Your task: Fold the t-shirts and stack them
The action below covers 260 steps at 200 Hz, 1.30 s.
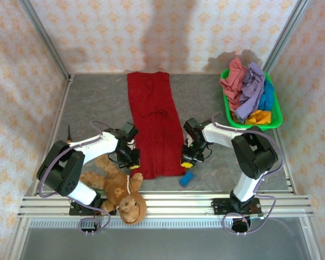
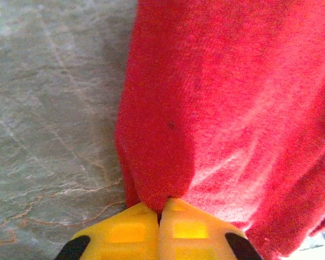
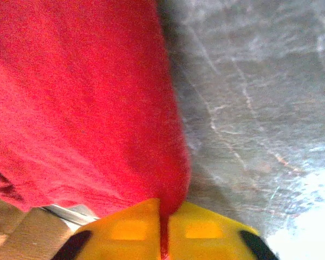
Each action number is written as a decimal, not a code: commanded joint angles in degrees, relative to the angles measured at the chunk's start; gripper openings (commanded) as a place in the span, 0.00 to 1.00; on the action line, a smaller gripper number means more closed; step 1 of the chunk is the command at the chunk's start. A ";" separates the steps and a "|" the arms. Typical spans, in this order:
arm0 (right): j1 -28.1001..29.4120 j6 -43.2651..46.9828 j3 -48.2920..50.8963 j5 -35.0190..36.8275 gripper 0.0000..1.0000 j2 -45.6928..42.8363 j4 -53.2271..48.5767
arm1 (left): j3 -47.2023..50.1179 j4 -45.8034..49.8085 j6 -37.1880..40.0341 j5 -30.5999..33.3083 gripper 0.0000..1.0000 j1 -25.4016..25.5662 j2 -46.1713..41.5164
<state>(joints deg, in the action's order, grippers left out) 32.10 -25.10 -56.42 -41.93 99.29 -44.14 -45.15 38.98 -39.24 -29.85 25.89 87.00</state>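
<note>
Fold step: left gripper (image 1: 134,161) & right gripper (image 1: 187,161) each clamp a 6 o'clock corner of dark red t-shirt (image 1: 151,116); next we should carry both evenly twd 12 o'clock.

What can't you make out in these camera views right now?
Top view: heap of tees in the green basket, lower ones buried.
Top view: small blue object beside the right gripper, too small to identify.
Left wrist view: dark red t-shirt, cut off by frame edges.
</note>
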 commanded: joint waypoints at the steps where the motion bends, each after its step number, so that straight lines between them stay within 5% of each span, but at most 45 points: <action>1: 0.21 0.83 -3.35 1.38 0.03 -2.26 -3.15 | -1.26 -1.85 -1.36 -0.87 0.00 0.46 -2.40; 84: -2.39 -0.52 -11.87 2.00 0.00 -4.01 -3.11 | -11.22 -2.52 -3.03 -3.64 0.00 -3.32 -2.83; 175: -9.36 1.99 -38.20 -1.05 0.00 14.74 -4.28 | -20.29 -8.74 -3.41 -5.45 0.00 -12.63 5.11; 260: -12.37 -1.23 -55.05 0.67 0.00 27.69 -4.25 | -36.07 -6.05 4.00 -8.62 0.00 -20.98 19.49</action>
<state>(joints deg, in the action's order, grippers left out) 20.71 -25.08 -106.98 -42.41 123.87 -47.99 -76.03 31.88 -38.98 -35.66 6.61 102.10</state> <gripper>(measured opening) 0.042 0.051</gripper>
